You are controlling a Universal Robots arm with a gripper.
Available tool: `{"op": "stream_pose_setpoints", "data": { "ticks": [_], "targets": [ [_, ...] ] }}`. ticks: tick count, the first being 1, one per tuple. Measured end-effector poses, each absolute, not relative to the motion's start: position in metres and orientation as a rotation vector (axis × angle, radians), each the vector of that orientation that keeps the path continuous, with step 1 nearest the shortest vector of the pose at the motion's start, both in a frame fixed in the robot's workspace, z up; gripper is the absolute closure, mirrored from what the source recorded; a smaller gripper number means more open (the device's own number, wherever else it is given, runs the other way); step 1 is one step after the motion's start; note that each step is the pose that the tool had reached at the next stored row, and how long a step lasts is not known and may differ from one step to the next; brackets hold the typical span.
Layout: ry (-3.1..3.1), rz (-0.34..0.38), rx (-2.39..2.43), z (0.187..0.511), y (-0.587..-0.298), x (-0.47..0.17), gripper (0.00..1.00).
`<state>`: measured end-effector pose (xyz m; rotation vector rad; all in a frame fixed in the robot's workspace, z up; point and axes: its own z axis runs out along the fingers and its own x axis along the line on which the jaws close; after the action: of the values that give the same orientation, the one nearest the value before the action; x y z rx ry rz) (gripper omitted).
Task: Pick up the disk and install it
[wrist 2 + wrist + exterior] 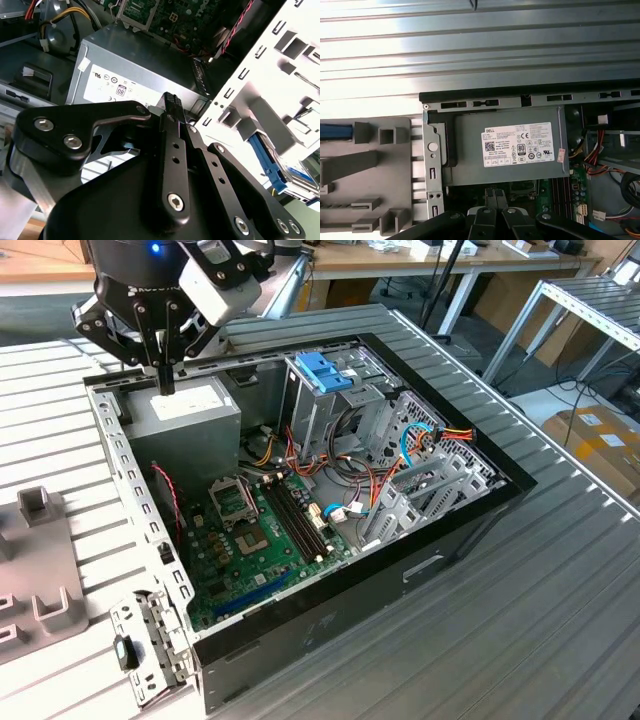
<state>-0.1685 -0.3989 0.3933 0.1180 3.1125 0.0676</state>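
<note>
My gripper (166,388) hangs over the back left corner of the open computer case (470,530), just above the grey power supply (190,412). Its two black fingers are pressed together with nothing between them, as both wrist views show (172,101) (495,194). A bright blue edge of the disk (334,131) lies on the grey fixture (380,165) outside the case wall; in the second wrist view that blue carrier (264,159) sits beyond the pale perforated case wall (260,85). The gripper is apart from the disk.
Inside the case are the green motherboard (255,540), bundled cables (360,480) and a tall grey metal cage with a light-blue bracket (325,370). A grey fixture with upright blocks (40,580) lies at the exterior view's left on the ribbed table (520,640).
</note>
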Motion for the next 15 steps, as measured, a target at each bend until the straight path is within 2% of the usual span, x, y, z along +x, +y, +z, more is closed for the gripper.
{"op": "stream_pose_setpoints", "data": {
  "ticks": [15],
  "targets": [
    [3.112,0.068,0.118,0.3933,-0.3989,-0.1733,0.89]
  ]
}}
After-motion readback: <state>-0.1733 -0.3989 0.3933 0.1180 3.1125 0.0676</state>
